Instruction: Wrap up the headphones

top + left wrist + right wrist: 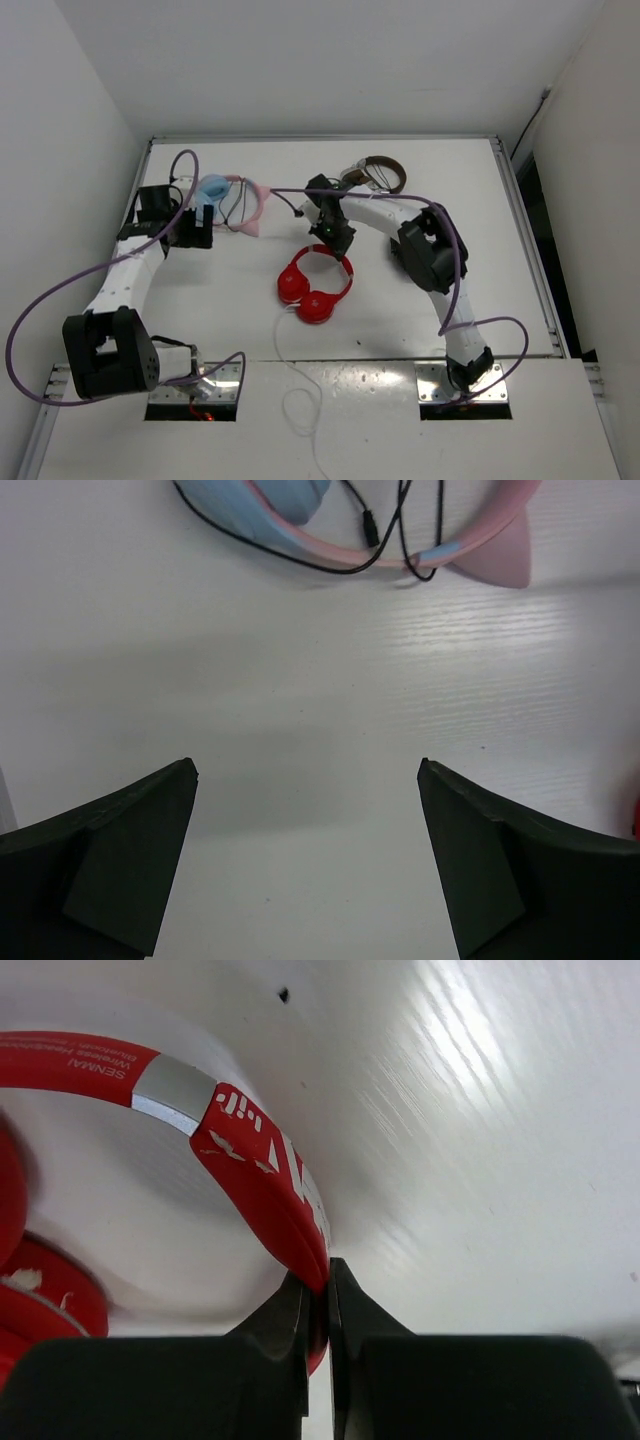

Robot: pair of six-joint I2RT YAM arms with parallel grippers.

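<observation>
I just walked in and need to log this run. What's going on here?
The right end effector is shut on the headband of the red headphones, which lie mid-table. Their white cable trails loose toward the near edge, so no wrapping shows yet. The left end effector is open over bare table, just short of the pink and blue headphones, and holds nothing.

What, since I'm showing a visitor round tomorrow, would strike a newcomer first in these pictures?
The bright red headphones in the middle of the table stand out, the right gripper shut on their headband. Their white cable trails toward the near edge. Far left, pink-and-blue headphones lie before the open left gripper.
</observation>
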